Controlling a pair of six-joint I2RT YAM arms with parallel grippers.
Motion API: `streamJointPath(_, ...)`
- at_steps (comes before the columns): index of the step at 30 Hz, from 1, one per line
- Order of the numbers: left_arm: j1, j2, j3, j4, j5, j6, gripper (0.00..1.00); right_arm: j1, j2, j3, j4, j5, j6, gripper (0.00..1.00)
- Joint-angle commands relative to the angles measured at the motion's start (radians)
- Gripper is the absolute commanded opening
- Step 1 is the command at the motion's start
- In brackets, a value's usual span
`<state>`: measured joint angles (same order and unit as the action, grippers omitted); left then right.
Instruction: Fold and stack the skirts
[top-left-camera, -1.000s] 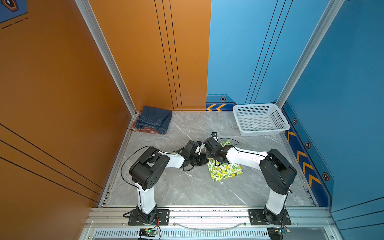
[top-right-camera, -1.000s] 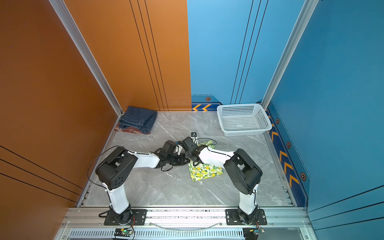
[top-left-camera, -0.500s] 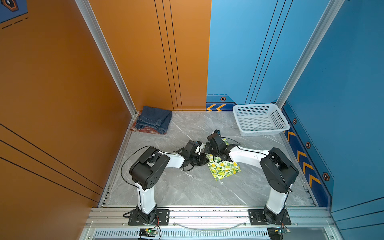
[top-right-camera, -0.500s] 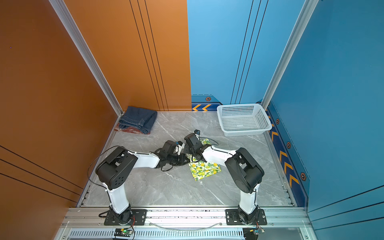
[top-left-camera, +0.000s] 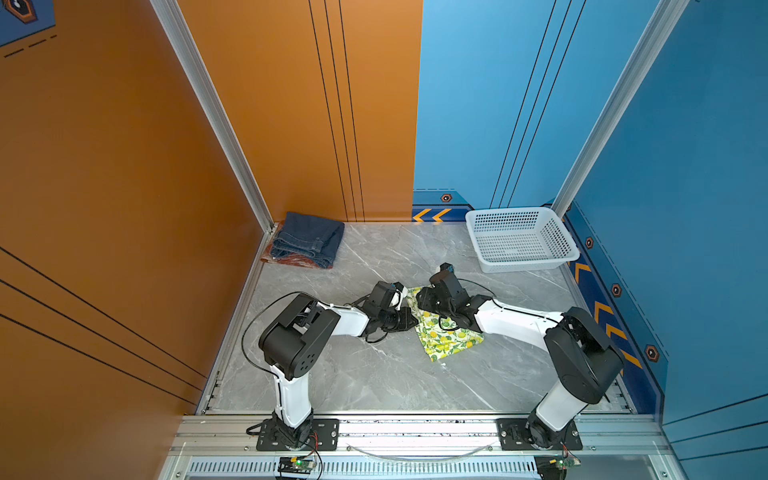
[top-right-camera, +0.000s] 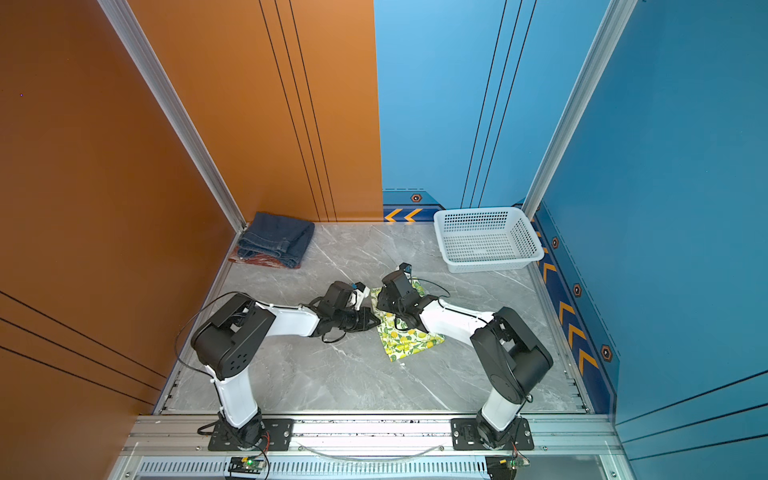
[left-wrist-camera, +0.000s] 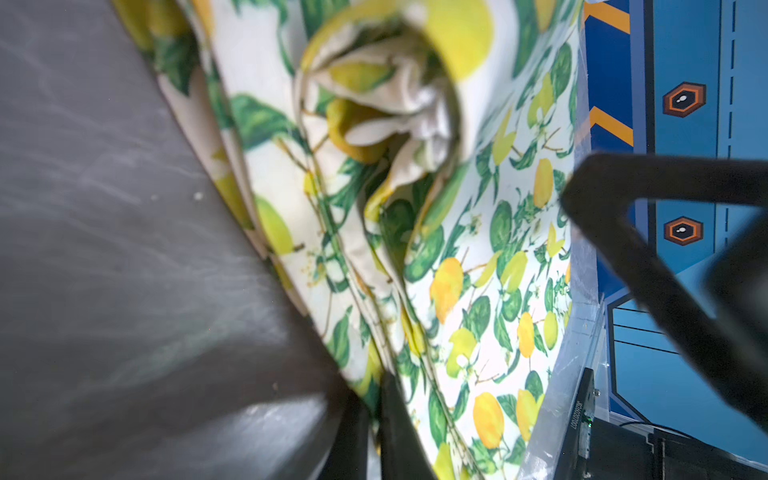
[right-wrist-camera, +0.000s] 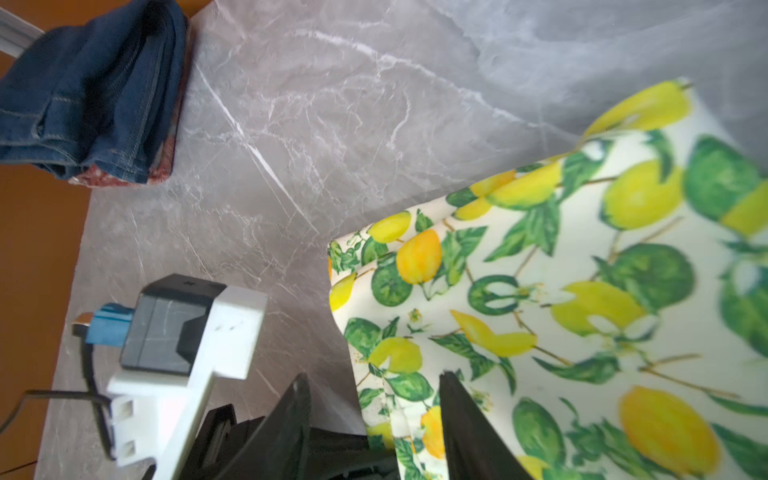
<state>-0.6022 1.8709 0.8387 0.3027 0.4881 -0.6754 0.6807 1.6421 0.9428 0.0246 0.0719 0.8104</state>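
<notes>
I see the lemon skirt (top-left-camera: 451, 340) (top-right-camera: 405, 340) mid-table, between my 2 arms. It is white cloth with yellow lemons and green leaves, folded into a rough rectangle with loose layers bunched along 1 edge (left-wrist-camera: 478, 270).

The left gripper (left-wrist-camera: 374, 399) is pinched closed on that skirt's edge. The right gripper (right-wrist-camera: 374, 378) has its jaws apart over the skirt's corner (right-wrist-camera: 582, 291), clamping nothing.

In both top views the right forearm lies across the skirt and hides its far part.

The denim skirt (top-left-camera: 309, 241) (top-right-camera: 276, 239) sits folded in the far left corner. It rests on top of the plaid skirt (top-left-camera: 291, 261) (right-wrist-camera: 162, 170), of which only a red rim shows.

The white basket (top-left-camera: 528, 259) stands in the far right corner of the grey marble table (top-left-camera: 374, 374), well apart from the cloth.
</notes>
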Motion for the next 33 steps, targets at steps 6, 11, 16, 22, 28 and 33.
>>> streamJointPath(6,-0.002,0.068,-0.066,-0.227,-0.051,-0.007,0.09,0.065,-0.071,-0.024,-0.2,0.121,-0.138,0.5)
streamJointPath(11,-0.002,0.071,-0.067,-0.222,-0.05,-0.011,0.09,0.137,-0.049,-0.021,-0.244,0.186,-0.151,0.49)
streamJointPath(16,-0.001,0.07,-0.07,-0.216,-0.048,-0.015,0.09,0.188,-0.006,-0.021,-0.25,0.218,-0.128,0.48)
streamJointPath(22,0.002,0.073,-0.072,-0.211,-0.042,-0.015,0.09,0.234,0.02,-0.024,-0.283,0.273,-0.114,0.47)
streamJointPath(28,0.004,0.076,-0.072,-0.207,-0.039,-0.016,0.09,0.264,0.056,-0.02,-0.292,0.296,-0.106,0.44)
streamJointPath(33,0.005,0.076,-0.074,-0.205,-0.039,-0.018,0.09,0.274,0.107,-0.004,-0.311,0.308,-0.105,0.39)
